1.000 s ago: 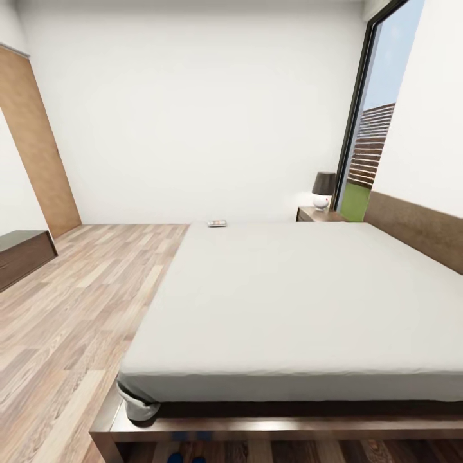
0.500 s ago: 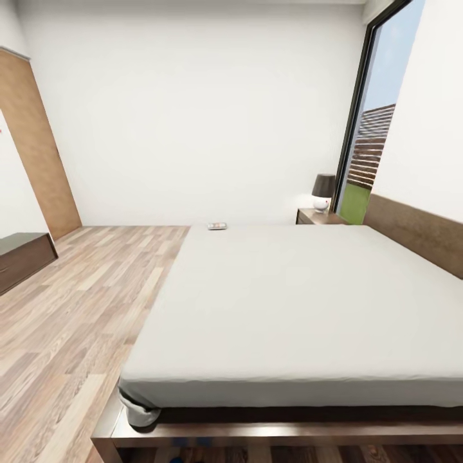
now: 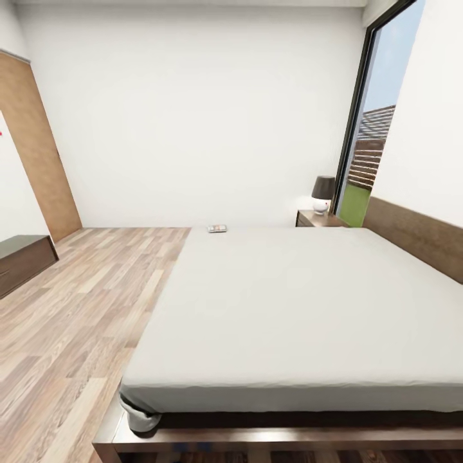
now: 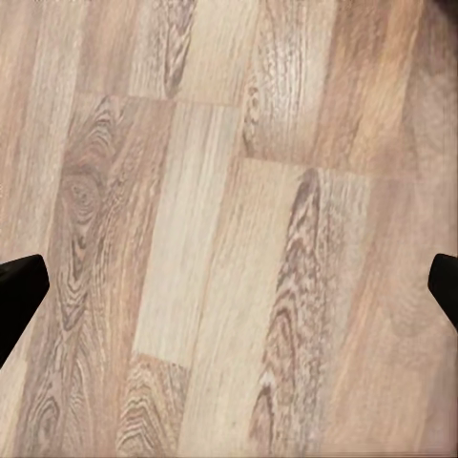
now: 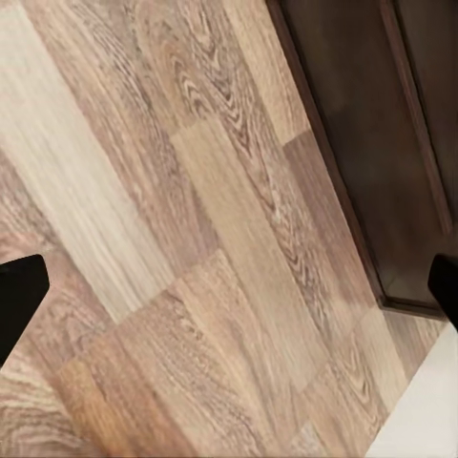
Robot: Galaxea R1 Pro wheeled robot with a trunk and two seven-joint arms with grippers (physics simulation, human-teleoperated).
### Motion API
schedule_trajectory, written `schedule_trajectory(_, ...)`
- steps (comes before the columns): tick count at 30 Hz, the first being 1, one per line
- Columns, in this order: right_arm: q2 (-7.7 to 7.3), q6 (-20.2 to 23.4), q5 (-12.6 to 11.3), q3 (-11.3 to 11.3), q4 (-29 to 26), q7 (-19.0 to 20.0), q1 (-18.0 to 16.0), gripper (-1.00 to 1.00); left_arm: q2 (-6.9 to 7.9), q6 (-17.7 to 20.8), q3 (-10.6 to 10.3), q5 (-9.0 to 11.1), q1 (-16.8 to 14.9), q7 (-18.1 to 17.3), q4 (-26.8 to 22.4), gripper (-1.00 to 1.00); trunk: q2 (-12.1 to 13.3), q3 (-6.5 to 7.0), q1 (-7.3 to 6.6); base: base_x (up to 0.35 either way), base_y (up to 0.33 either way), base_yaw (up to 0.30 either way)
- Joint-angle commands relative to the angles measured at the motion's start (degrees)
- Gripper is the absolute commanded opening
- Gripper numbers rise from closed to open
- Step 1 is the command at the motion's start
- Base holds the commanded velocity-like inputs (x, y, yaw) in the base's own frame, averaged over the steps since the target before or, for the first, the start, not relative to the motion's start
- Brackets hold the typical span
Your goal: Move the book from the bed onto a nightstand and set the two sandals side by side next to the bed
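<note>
Left gripper (image 4: 229,286), left wrist view: two dark fingertips sit at opposite edges of the picture, spread wide with nothing between them. Beneath the gap lies wood plank floor (image 4: 219,219); no task object lies ahead of this gripper.

Right gripper (image 5: 229,286), right wrist view: two dark fingertips likewise stand wide apart and empty. Below them runs plank floor, and just beyond the far fingertip lies a dark brown panelled piece of furniture, probably the near nightstand. A pale surface shows at one corner; what it is cannot be told.

Head view: one bed (image 3: 302,308) with a light grey mattress extends away from the robot, its headboard (image 3: 418,235) along the right side. One book (image 3: 217,228) lies at the mattress's far left corner, well apart from both grippers and forward of them; it is too small to judge its long axis. It lies toward the left arm's side, so that arm is judged the nearer once the base has advanced along the floor left of the bed. One nightstand (image 3: 321,220) stands past the far edge, bearing one lamp (image 3: 323,193), to the right of the book. One window (image 3: 376,128) rises behind it. One low dark cabinet (image 3: 22,260) stands at left.
</note>
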Motion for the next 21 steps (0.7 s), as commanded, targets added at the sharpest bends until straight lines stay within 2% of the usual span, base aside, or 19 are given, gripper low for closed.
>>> schedule_trajectory(1, 0.09, -0.3, -0.2, 0.1, 0.1, 0.0, 0.0, 1.0, -0.29, -0.2, -0.4, 0.6, 0.0, -0.3, 0.1, 1.0, 0.4, 0.13, -0.23, 0.0, 0.0, 0.0)
schedule_trajectory(16, 0.95, -0.3, -0.1, 1.1, 0.1, 0.0, 0.0, 1.0, -2.85, -0.2, -0.5, 0.6, 0.0, -0.3, 0.0, 1.0, 6.4, 2.82, -3.53, 0.0, 0.0, 0.0)
schedule_trajectory(21, 1.63, -0.3, -0.1, 2.4, 0.1, 0.0, 0.0, 1.0, -3.81, -0.2, -0.5, 0.6, 0.0, -0.3, 0.0, 1.0, 8.4, 3.72, -4.63, 0.0, 0.0, 0.0)
